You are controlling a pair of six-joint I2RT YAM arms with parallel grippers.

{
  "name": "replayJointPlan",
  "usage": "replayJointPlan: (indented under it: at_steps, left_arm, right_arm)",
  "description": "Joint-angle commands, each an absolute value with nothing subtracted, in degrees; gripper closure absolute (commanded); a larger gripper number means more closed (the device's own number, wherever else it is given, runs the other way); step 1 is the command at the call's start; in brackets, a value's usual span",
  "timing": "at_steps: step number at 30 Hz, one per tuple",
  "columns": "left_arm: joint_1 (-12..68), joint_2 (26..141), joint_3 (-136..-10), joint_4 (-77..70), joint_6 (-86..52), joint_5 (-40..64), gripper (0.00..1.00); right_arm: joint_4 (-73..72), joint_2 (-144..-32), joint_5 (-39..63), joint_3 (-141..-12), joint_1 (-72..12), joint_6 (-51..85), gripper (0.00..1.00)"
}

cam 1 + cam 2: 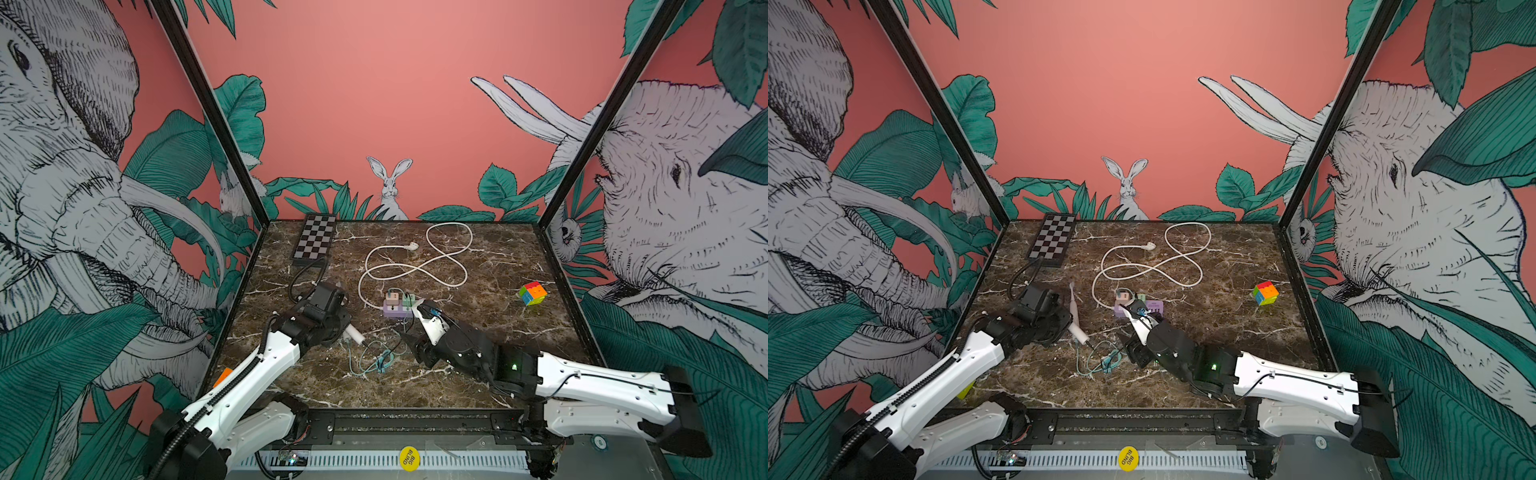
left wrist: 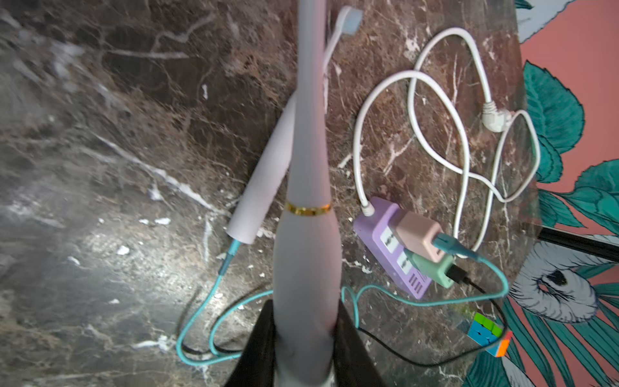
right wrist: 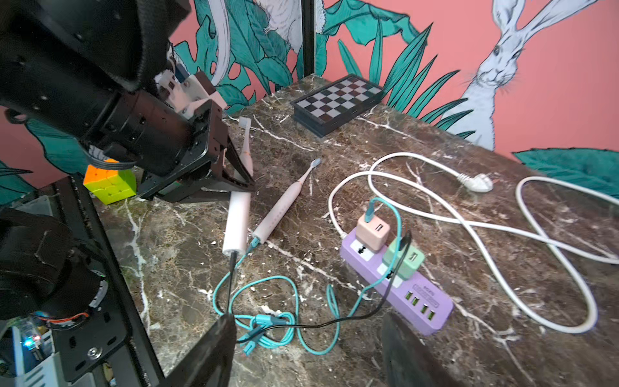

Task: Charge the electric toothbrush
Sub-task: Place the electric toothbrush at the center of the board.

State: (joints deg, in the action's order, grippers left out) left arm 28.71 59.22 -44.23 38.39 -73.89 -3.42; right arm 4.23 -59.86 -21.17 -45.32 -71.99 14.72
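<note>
White with a gold ring, the electric toothbrush (image 2: 306, 254) is clamped by its thick lower handle in the left gripper (image 2: 304, 305), whose jaws are closed against both sides of it. It sits left of the counter's middle, tilted, with its base well clear of the marble. That pose likely keeps the charging port at the base reachable and braces the handle against a push. A black cable (image 3: 335, 321) appears seated in that base and runs to the green adapter (image 3: 403, 259) on the purple power strip (image 3: 418, 301) near the counter's middle.

Just beside the held brush, a second toothbrush (image 2: 264, 174) lies flat. Its teal cable (image 2: 418, 303) goes to the pink adapter (image 3: 371, 233), so that socket is taken.

Between the brush and the strip, the right gripper (image 3: 308, 321) hangs well above the counter with its jaws spread wide and grips nothing. The black cable merely crosses beneath the gap. The connection looks made, I judge.

One doubt remains: the strip's own white cord (image 1: 415, 270) ends in a plug (image 1: 412, 246) lying loose toward the far edge.
</note>
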Motion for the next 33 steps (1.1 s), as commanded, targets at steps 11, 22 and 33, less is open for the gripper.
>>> replayJointPlan:
  at_steps: [11,22,33]
  left_arm:
    - [15.86,62.63,-36.69,38.92,-49.31,3.24,1.0]
    - [13.54,68.06,-32.65,32.39,-43.0,1.61,1.0]
    - [13.45,67.53,-31.85,30.83,-41.15,1.73,0.22]
  right_arm:
    - [8.48,-60.19,-21.8,-43.86,-71.81,11.47,0.1]
    - [8.53,-63.52,-20.17,-45.26,-71.81,11.09,0.07]
    - [12.17,-59.69,-27.62,-44.96,-71.65,9.49,0.01]
